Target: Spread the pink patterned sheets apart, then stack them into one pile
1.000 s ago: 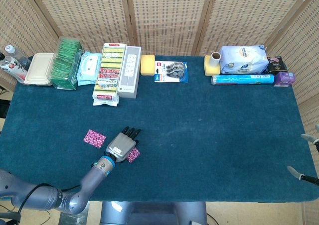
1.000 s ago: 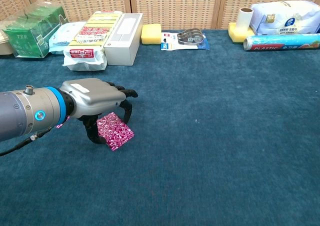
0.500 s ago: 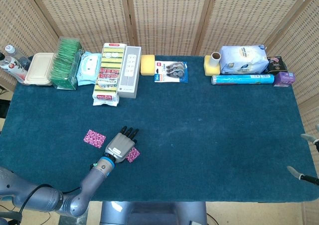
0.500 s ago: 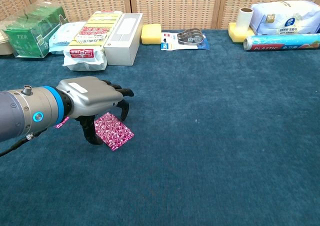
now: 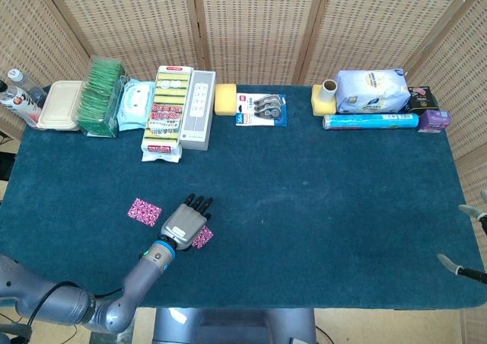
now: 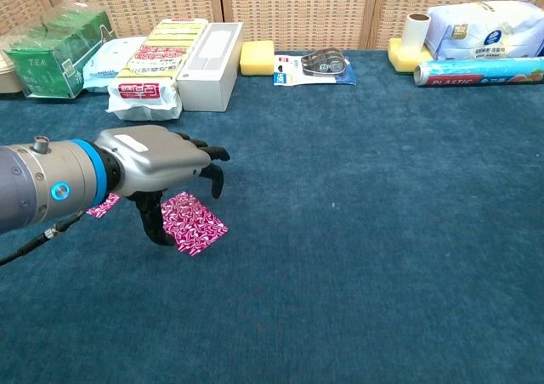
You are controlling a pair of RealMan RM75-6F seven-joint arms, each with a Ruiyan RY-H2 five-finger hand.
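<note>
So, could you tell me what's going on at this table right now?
The robot's left hand hangs over one pink patterned sheet on the blue table, fingers curled down but gripping nothing. A second pink sheet lies apart to its left, so they are spread out, not yet stacked. Only the fingertips of the right hand show.

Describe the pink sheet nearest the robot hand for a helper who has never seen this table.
On the dark teal table, look at the near left part, where the left robot hand hovers. The pink patterned sheet lies flat just beneath its fingers. Its twin lies apart, further left, uncovered.
</note>
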